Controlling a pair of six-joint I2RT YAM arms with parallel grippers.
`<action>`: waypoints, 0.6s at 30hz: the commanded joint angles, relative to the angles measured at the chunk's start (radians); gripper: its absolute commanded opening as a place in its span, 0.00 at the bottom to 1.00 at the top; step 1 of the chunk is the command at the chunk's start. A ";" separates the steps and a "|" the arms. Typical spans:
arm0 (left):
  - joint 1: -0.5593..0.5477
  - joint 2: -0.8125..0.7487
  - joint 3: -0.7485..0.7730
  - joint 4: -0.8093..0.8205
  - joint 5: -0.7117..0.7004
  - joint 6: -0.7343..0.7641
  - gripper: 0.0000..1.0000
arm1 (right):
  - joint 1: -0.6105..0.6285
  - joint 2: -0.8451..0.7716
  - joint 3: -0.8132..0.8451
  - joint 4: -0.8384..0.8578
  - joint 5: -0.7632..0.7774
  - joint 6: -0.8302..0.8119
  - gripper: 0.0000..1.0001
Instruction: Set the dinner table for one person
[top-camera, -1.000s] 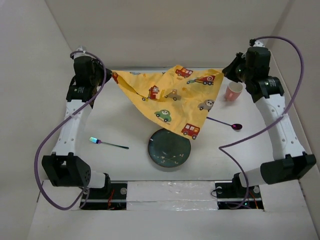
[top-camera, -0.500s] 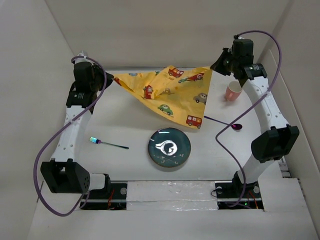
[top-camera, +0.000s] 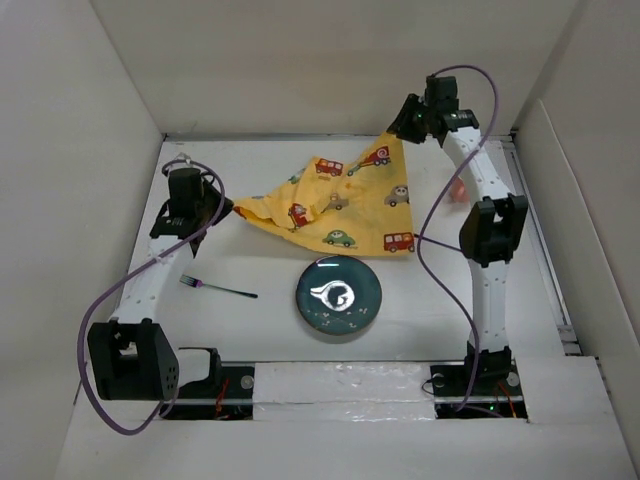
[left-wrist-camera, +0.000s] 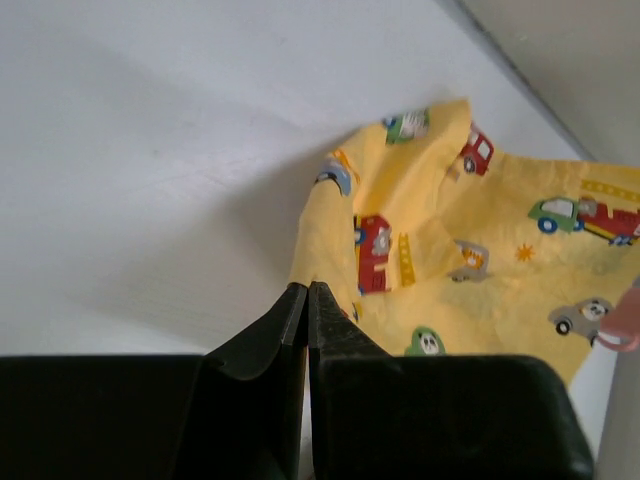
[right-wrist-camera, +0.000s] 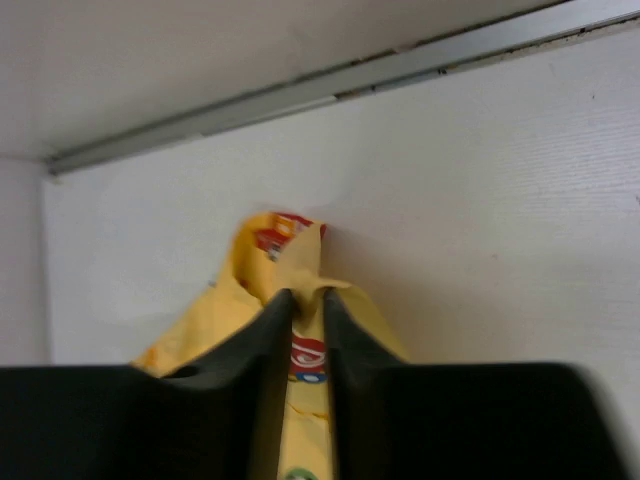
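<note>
A yellow cloth (top-camera: 350, 200) printed with cartoon cars is stretched across the far half of the white dinner table (top-camera: 250, 335). My left gripper (top-camera: 222, 208) is shut on its left corner, held up over the table. In the left wrist view the jaws (left-wrist-camera: 307, 290) pinch the cloth (left-wrist-camera: 480, 250) at its edge. My right gripper (top-camera: 398, 130) is starting to open on the far right corner near the back wall. The right wrist view shows that corner (right-wrist-camera: 285, 250) bunched between the fingers (right-wrist-camera: 305, 295). A dark green plate (top-camera: 338, 295) lies just in front of the cloth. A fork (top-camera: 218, 288) lies to its left.
A pink cup (top-camera: 456, 188) is mostly hidden behind the right arm; its edge shows in the left wrist view (left-wrist-camera: 625, 322). The spoon's bowl is out of sight. Cream walls close the table on the left, the back and the right.
The right gripper has swung left and down with its corner. The left gripper has come nearer. The cloth has cleared the plate and sunk lower; the spoon's bowl is now hidden.
</note>
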 joint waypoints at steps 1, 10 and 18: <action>0.002 -0.032 -0.068 0.068 -0.040 0.005 0.00 | 0.014 0.036 0.109 -0.082 -0.062 0.000 0.44; 0.002 0.034 -0.110 0.108 -0.120 0.024 0.00 | 0.052 -0.471 -0.737 0.123 0.074 -0.043 0.02; 0.002 0.049 -0.091 0.125 -0.077 0.027 0.00 | 0.126 -0.748 -1.230 0.111 0.226 0.032 0.46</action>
